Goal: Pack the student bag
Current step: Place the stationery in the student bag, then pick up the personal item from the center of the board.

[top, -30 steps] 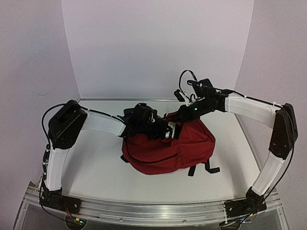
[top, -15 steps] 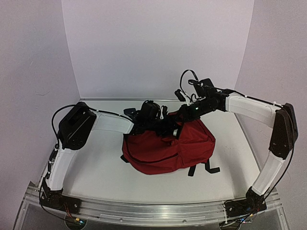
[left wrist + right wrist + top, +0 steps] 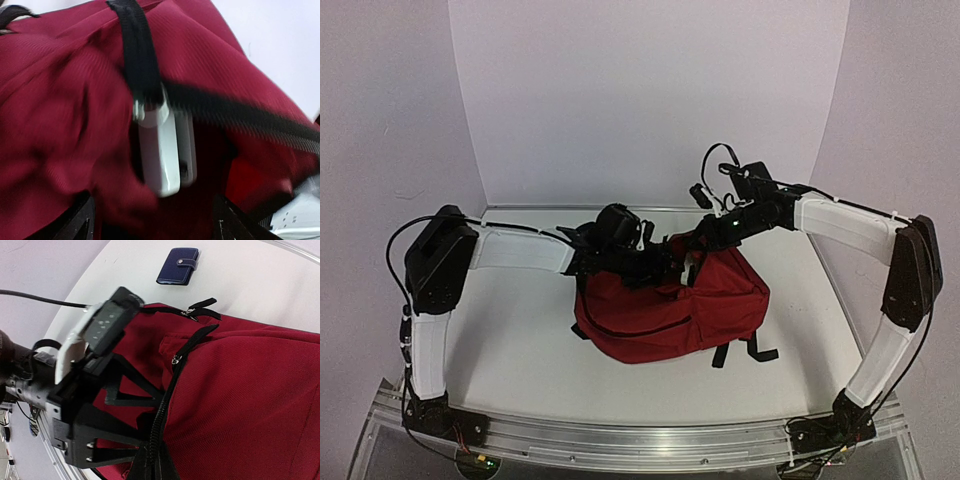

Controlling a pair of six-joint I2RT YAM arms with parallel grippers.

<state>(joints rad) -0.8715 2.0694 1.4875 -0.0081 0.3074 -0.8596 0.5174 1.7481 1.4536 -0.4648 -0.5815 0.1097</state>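
Student bag (image 3: 670, 310) mid-counter (image 3: 520, 350), both arms at its top opening. Left hand (image 3: 167, 150) wide open, by black strap (image 3: 140, 55). Right hand (image 3: 150, 460) state: closed. Blue wallet (image 3: 178, 266) outside on counter; packing unfinished.

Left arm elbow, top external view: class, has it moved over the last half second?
Yes. The left arm's elbow swung out left toward the wall, away from the student bag.

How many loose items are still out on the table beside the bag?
1 visible: a small dark blue wallet lying closed on the white table, apart from the student bag past its zippered top. The arms and bag could be hiding others.
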